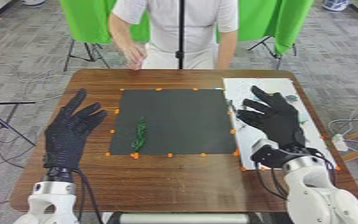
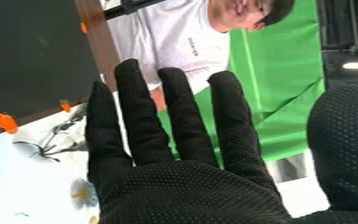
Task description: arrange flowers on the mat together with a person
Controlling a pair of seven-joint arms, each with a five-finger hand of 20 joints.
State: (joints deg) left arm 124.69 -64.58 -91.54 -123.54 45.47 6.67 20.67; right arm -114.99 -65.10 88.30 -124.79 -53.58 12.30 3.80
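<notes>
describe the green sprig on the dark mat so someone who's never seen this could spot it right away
On the brown table, find the dark mat. Along its left side, mostly in the nearer half, lies the sprig. It is slender, leafy and green, unlike the small orange markers around the mat.

Open mat (image 1: 186, 120) right of green sprig (image 1: 141, 135)

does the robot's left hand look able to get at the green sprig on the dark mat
Probably yes: the left hand is open beside the mat, with nothing visible between it and the sprig.
</notes>
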